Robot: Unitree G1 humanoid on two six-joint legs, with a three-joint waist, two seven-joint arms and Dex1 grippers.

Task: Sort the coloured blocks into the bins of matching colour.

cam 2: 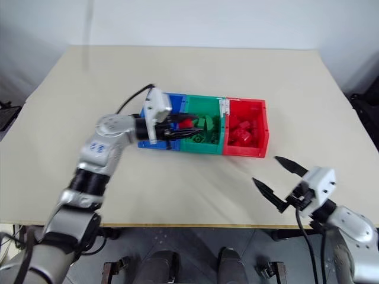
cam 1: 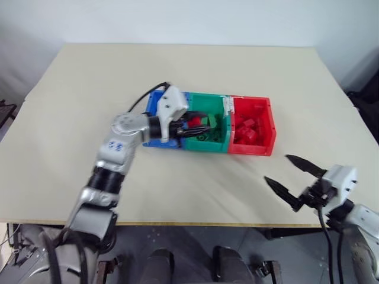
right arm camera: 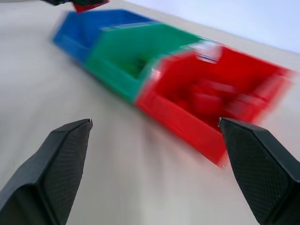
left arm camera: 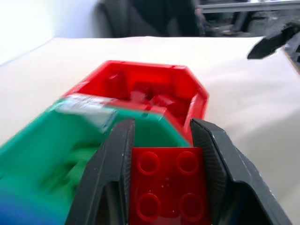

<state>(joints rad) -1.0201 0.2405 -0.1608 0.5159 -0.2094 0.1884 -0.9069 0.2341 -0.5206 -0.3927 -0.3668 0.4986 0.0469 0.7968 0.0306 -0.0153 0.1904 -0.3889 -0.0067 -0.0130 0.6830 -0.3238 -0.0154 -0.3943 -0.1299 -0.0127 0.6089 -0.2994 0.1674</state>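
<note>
Nearest the head camera, the right gripper [cam 1: 294,183] hangs low over the near edge of the pale surface [cam 1: 71,118], its jaws spread wide with nothing between them — parked well apart from the bins, it seems, so that it stays out of the other arm's way. Farther in, the left gripper [cam 1: 198,123] reaches level across the joined bins, its jaws clamped on a red block [left arm camera: 168,185] that sits stud-side up between the two black fingers. That block hangs over the boundary of the blue bin [cam 1: 155,102] and the green bin [cam 1: 207,102], so it is held above the wrong colours and, by my judgement, is on its way to the red bin [cam 1: 269,127] just beyond. Red blocks [cam 1: 247,130] already lie heaped in that bin, and green blocks [cam 1: 214,129] lie in the green one — the sorting looks well advanced.
</note>
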